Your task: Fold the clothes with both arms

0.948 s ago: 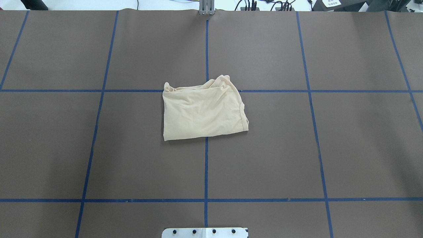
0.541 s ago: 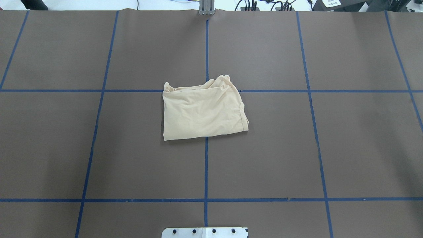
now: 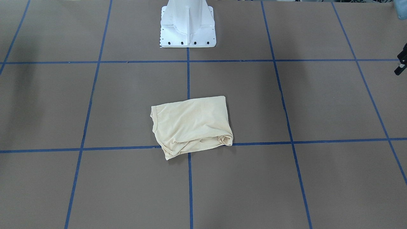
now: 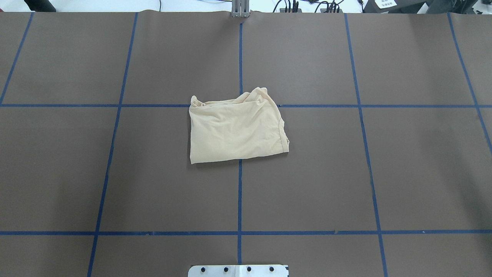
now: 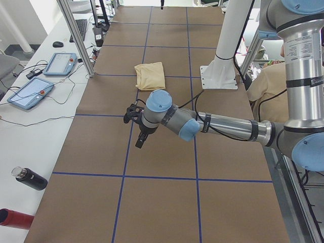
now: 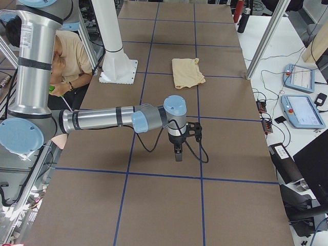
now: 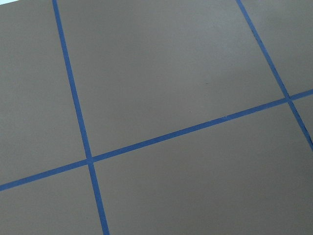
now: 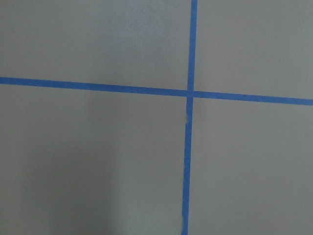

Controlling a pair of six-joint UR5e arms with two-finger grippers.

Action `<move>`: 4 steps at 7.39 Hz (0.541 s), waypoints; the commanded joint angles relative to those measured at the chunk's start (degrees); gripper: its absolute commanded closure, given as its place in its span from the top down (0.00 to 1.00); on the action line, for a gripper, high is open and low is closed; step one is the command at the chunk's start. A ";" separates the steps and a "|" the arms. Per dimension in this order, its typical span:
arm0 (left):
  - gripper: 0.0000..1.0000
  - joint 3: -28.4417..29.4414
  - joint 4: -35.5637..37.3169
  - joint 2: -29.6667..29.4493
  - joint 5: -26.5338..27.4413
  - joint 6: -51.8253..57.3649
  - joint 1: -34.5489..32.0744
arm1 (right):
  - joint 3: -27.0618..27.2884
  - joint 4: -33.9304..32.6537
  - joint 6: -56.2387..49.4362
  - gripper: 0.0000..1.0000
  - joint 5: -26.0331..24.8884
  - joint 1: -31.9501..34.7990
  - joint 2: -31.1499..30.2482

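Note:
The cream-yellow shirt lies folded into a small, rumpled rectangle at the middle of the brown table. It also shows in the front-facing view and in both side views. Its print and neck label are hidden. My left gripper hangs above bare table far to the shirt's left; only a black sliver of it shows at the front-facing view's edge. My right gripper hangs above bare table far to the shirt's right. I cannot tell if either is open or shut. Both wrist views show only table and tape.
Blue tape lines grid the table. The white pedestal stands at the robot's side of the table. Teach pendants and bottles lie off the table's far edge. A person sits behind the robot.

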 commanded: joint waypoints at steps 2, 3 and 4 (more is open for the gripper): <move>1.00 0.61 0.05 0.31 -0.03 0.00 0.00 | 0.08 0.06 -0.12 1.00 0.83 -0.52 -0.01; 1.00 0.88 0.05 0.92 -0.03 0.00 -0.09 | 0.17 0.07 -0.12 1.00 1.27 -0.52 -0.01; 1.00 1.23 0.05 0.93 0.06 0.00 -0.35 | 0.17 -0.20 -0.21 1.00 1.88 -0.52 0.25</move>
